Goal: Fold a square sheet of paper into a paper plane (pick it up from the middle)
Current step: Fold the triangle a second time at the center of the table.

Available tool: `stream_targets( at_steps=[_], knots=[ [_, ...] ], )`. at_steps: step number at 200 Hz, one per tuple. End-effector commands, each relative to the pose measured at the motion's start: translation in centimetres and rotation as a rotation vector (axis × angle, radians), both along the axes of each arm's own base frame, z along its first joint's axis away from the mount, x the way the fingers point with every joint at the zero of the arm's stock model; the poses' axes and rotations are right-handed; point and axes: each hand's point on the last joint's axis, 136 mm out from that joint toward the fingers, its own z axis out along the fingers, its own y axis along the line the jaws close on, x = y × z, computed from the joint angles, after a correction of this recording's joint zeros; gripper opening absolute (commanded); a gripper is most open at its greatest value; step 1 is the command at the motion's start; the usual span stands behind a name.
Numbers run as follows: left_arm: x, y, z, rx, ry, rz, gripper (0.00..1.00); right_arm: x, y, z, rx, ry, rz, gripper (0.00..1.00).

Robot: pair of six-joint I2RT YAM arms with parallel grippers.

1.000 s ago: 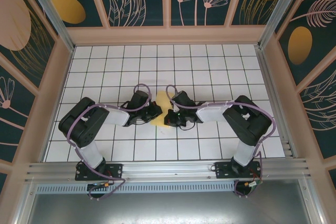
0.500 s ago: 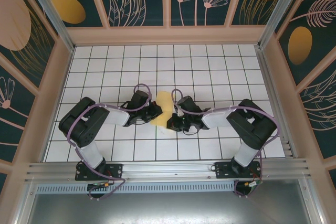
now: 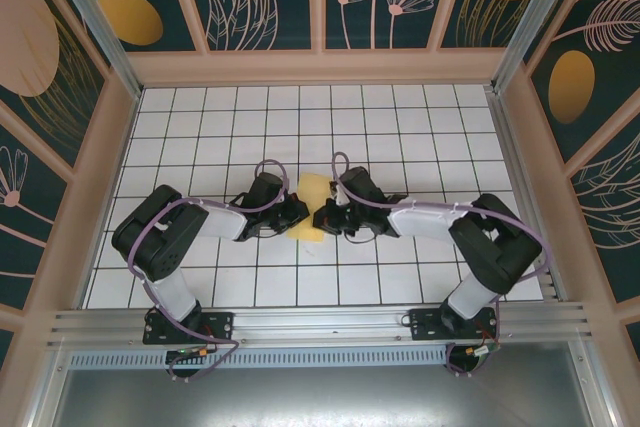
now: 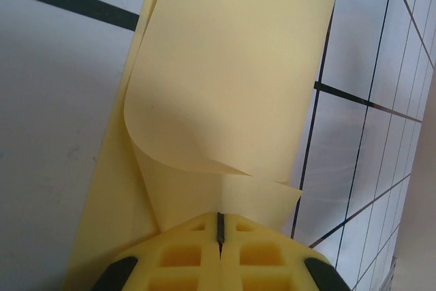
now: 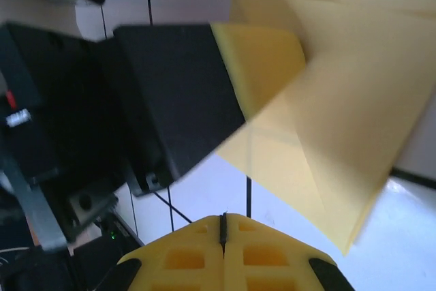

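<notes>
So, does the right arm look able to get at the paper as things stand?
Probably yes: the right tool, shut, sits just beside the paper with nothing between; it would have to open. The left tool seems to pinch the other side.

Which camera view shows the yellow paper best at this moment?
The left wrist view: the yellow paper lies close and sharp, its curled flap plain to see. The right wrist view shows it blurred, with creases. The top external view shows it as a small patch.
</notes>
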Motion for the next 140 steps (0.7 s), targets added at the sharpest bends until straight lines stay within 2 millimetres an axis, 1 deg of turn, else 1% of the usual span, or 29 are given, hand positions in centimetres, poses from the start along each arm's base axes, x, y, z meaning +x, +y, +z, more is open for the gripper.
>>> stream_targets(
  at_steps=[1, 14, 28, 49, 71, 90, 105, 140],
  knots=[
    [-2.1, 2.2, -3.9, 0.112, 0.103, 0.013, 0.00, 0.2, -0.2, -2.8, -0.071, 0.067, -0.009, 0.00],
    [-2.1, 2.2, -3.8, 0.113, 0.104, 0.013, 0.00, -0.1, -0.8, -4.4, -0.116, 0.094, -0.023, 0.00],
    [-2.1, 2.4, -3.9, 0.116, 0.103, 0.017, 0.00, -0.8, -1.8, -6.1, -0.152, 0.133, -0.036, 0.00],
    [-2.1, 2.3, -4.0, 0.116, 0.106, 0.015, 0.00, -2.2, -3.0, -7.7, -0.174, 0.180, -0.043, 0.00],
    [-2.1, 2.3, -4.1, 0.117, 0.110, 0.017, 0.00, -2.8, -3.5, -7.6, -0.165, 0.187, -0.051, 0.00],
    [-2.1, 2.3, -4.2, 0.118, 0.111, 0.017, 0.00, -2.9, -3.5, -6.7, -0.150, 0.180, -0.045, 0.00],
    [-2.1, 2.3, -4.2, 0.117, 0.111, 0.016, 0.00, -3.2, -3.8, -6.5, -0.150, 0.183, -0.050, 0.00],
    [-2.1, 2.3, -4.2, 0.117, 0.112, 0.017, 0.00, -4.7, -4.9, -6.9, -0.153, 0.216, -0.051, 0.00]
  ],
)
